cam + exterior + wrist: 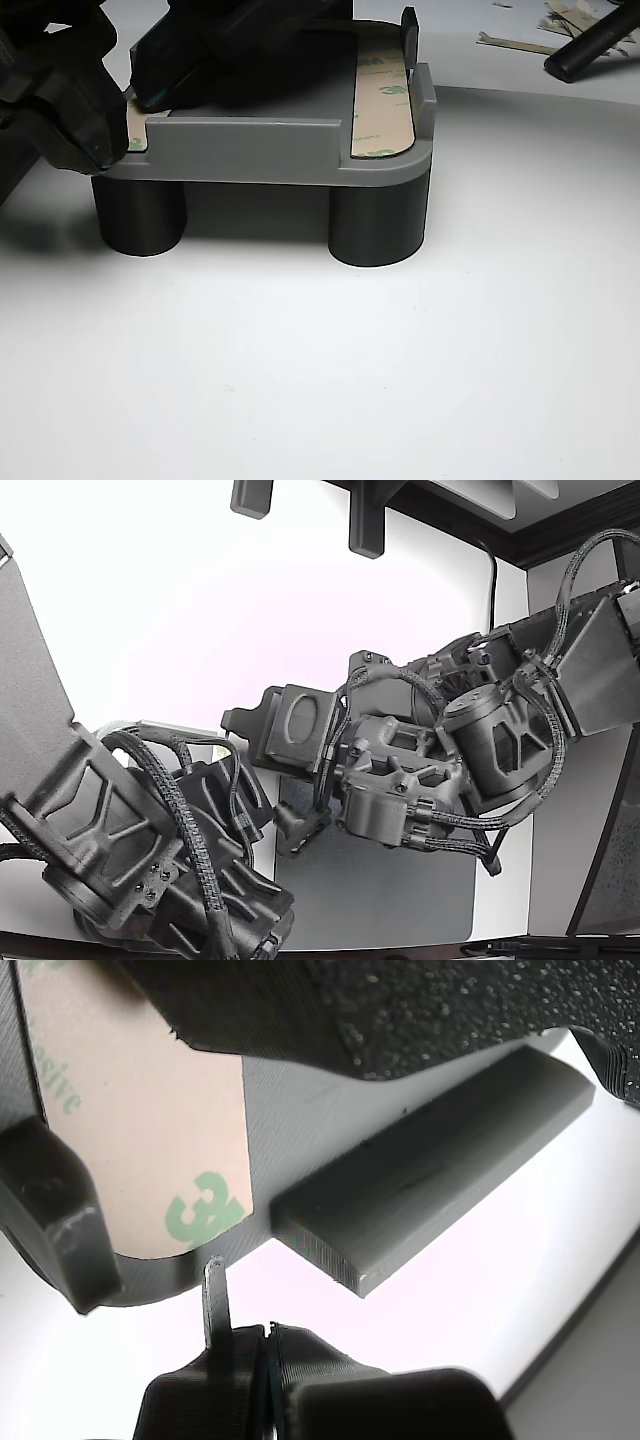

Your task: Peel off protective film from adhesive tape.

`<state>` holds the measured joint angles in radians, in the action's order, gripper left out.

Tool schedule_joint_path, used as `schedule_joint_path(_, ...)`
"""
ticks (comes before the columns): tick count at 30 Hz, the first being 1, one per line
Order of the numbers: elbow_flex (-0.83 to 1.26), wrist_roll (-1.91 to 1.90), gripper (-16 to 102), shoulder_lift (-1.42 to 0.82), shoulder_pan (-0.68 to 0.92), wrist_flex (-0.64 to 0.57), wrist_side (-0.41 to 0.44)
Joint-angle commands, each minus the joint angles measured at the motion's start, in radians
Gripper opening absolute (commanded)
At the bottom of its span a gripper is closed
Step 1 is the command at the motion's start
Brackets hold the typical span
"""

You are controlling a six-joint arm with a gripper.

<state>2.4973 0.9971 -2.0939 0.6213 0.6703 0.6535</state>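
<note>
Hovering just beside the taped corner, the gripper (262,1345) has its fingers (216,1300) pressed together, empty; the film-covered tape strip (140,1130) lies on the grey part (440,1160), apart from them.

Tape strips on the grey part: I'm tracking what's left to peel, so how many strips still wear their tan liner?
2 visible. One tape strip lies along the grey part's side at the other view's right; another strip peeks out at its left corner under the gripper. More may be hidden.
</note>
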Motion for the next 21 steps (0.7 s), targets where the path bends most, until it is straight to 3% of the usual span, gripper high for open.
schedule_joint_path(1,-0.023,-0.003,-11,-0.011,-0.006,-0.008,0.006)
schedule_joint_path(21,-0.041,-0.011,-11,0.006,-0.005,0.008,0.008)
